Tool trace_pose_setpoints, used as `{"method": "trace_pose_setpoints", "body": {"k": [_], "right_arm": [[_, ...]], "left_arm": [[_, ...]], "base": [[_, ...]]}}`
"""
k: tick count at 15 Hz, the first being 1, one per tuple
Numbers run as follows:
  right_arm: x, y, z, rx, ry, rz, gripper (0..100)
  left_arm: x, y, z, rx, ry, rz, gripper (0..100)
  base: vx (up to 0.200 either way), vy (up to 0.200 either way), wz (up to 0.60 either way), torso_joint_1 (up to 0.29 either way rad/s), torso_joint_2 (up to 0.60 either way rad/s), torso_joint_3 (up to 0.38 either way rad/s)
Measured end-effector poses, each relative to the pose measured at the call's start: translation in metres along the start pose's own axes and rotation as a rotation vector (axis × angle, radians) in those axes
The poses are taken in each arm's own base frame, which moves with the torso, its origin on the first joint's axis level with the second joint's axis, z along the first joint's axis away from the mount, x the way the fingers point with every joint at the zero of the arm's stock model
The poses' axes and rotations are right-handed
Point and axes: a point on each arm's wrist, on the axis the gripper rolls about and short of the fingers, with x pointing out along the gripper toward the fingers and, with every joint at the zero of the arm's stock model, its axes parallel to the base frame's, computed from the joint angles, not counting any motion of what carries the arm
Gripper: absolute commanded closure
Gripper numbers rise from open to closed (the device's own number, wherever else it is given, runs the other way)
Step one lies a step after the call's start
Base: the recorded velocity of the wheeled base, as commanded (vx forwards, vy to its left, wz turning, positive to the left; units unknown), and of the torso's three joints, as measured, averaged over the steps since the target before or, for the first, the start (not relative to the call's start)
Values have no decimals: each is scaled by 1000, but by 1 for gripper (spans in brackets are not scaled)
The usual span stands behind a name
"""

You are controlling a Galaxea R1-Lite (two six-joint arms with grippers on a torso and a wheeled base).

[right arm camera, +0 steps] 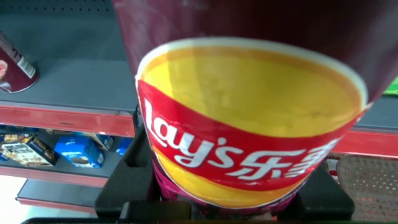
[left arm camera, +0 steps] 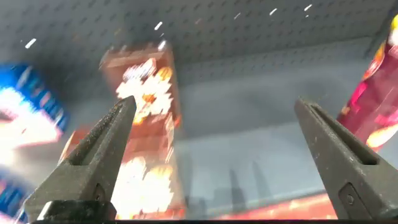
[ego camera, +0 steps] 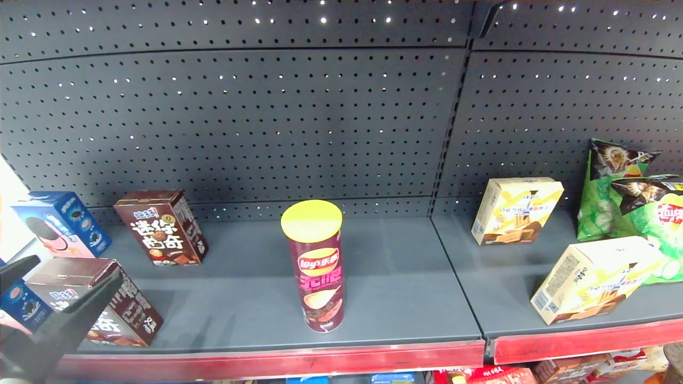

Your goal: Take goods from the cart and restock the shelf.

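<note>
Gripping a chip canister (right arm camera: 249, 124), the right end effector (right arm camera: 227, 202) is clamped on it, with dark fingers (right arm camera: 134, 180) flanking the tube on both sides. The chip canister has a maroon body with a broad yellow-and-red logo band. It is held out in front of the red front edge of the shelf (right arm camera: 81, 81).

The left end effector (left arm camera: 214, 106) is spread wide apart with nothing between its fingers. It hovers at the shelf's left front, before a front brown box (ego camera: 114, 309).

A standing canister (ego camera: 315, 266), maroon with a yellow lid, is upright mid-shelf near the front edge. A rear brown box (ego camera: 163, 229) and two blue boxes (ego camera: 61, 224) occupy the left end.

In the right bay, two yellow boxes (ego camera: 515, 210) sit beside green chip bags (ego camera: 608, 192), which lean on the perforated back panel (ego camera: 267, 122).
</note>
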Motion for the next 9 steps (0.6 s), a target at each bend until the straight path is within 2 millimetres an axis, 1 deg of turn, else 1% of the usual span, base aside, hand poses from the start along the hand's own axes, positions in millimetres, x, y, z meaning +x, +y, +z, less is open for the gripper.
{"method": "trace_pose_setpoints", "body": {"k": [6, 9], "right_arm": [[-1, 0, 4, -1, -15, 1, 100], [-2, 0, 6, 9, -34, 2, 100]], "left_arm": [[-63, 0, -23, 1, 84, 91, 0], [-82, -1, -41, -9, 49, 103, 0]], "base": [[0, 0, 0, 0, 0, 0], [0, 0, 0, 0, 0, 0]]}}
